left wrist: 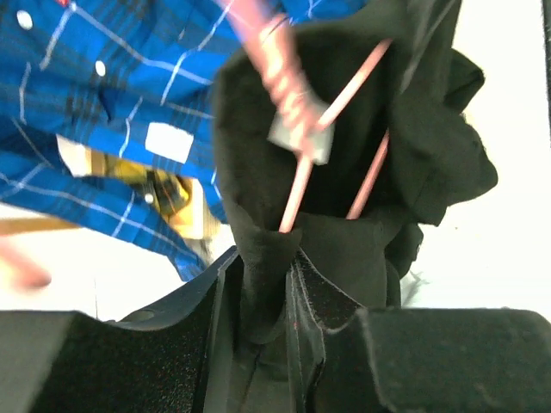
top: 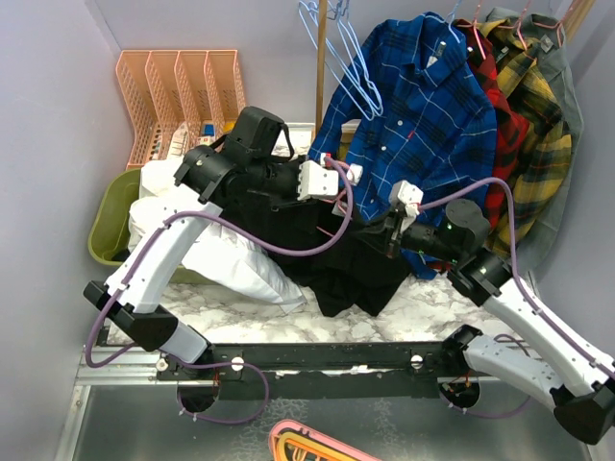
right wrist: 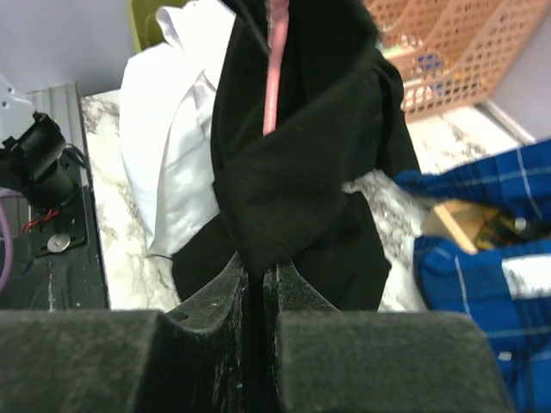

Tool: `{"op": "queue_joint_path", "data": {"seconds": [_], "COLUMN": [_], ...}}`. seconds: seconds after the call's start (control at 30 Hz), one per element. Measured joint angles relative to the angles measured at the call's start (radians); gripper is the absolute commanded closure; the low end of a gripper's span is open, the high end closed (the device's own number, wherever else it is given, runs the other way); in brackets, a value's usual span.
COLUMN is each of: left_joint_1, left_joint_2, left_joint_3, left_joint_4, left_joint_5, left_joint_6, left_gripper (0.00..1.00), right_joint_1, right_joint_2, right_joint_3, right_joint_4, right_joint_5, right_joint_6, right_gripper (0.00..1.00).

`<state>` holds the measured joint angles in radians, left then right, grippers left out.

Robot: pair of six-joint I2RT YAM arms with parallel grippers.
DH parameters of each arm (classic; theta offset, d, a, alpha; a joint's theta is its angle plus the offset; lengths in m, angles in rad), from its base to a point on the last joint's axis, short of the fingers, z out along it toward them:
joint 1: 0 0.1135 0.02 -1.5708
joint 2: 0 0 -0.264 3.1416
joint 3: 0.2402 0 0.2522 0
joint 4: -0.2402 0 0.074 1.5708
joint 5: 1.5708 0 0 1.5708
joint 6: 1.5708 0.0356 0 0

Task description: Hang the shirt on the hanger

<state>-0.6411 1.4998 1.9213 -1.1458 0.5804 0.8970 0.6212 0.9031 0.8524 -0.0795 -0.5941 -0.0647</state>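
Above the table (top: 240, 312), left gripper (left wrist: 267, 267) and right gripper (right wrist: 261, 275) each pinch the black shirt (right wrist: 301, 172) enclosing the pink hanger (right wrist: 274, 86).

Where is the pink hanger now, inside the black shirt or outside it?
Partly inside. In the left wrist view two rods of the hanger run down into folds of the shirt; its upper part is uncovered.

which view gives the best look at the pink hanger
Left wrist view: two rods of the pink hanger show clearly, running into the black shirt. The right wrist view shows just one short rod above the fabric. In the top view it is almost wholly hidden.
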Motion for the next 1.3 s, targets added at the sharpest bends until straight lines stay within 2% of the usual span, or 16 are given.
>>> {"op": "queue_joint_path", "data": {"seconds": [0.27, 0.3, 0.33, 0.37, 0.4, 0.53, 0.67, 0.83, 0.93, 1.03, 1.3], "left_joint_1": [0.032, 0.034, 0.038, 0.04, 0.044, 0.044, 0.044, 0.045, 0.105, 0.209, 0.42], "left_joint_2": [-0.026, -0.03, -0.037, -0.04, -0.043, -0.039, -0.029, -0.04, -0.057, -0.067, -0.095], "left_joint_3": [-0.1, -0.106, -0.114, -0.116, -0.116, -0.076, 0.052, 0.173, 0.164, 0.119, 0.017], "left_joint_4": [0.064, 0.068, 0.072, 0.075, 0.078, 0.07, 0.041, 0.05, 0.093, 0.146, 0.217], "left_joint_5": [-0.191, -0.204, -0.214, -0.221, -0.225, -0.185, -0.069, -0.031, 0.003, 0.048, 0.112], "left_joint_6": [-0.018, -0.021, -0.027, -0.028, -0.046, -0.116, -0.177, -0.262, -0.35, -0.446, -0.62], "left_gripper": [0.7, 0.53, 0.47, 0.13, 0.02, 0.01, 0.01, 0.01, 0.01, 0.01, 0.01], "right_joint_1": [0.002, 0.002, 0.002, 0.002, 0.002, 0.002, 0.002, 0.002, 0.003, -0.011, -0.309], "right_joint_2": [-0.202, -0.212, -0.217, -0.217, -0.217, -0.219, -0.205, -0.089, -0.002, 0.095, 0.295], "right_joint_3": [-0.123, -0.122, -0.117, -0.109, -0.102, -0.098, -0.082, 0.01, 0.043, 0.108, 0.389], "right_joint_4": [-0.096, -0.108, -0.127, -0.146, -0.161, -0.198, -0.245, -0.332, -0.354, -0.402, -0.399], "right_joint_5": [0.198, 0.225, 0.254, 0.277, 0.299, 0.38, 0.472, 0.643, 0.746, 0.832, 0.823], "right_joint_6": [0.099, 0.113, 0.137, 0.153, 0.167, 0.239, 0.325, 0.453, 0.484, 0.472, 0.34], "right_gripper": [0.99, 0.99, 0.99, 0.99, 0.99, 0.99, 0.99, 0.99, 0.99, 0.99, 0.99]}}
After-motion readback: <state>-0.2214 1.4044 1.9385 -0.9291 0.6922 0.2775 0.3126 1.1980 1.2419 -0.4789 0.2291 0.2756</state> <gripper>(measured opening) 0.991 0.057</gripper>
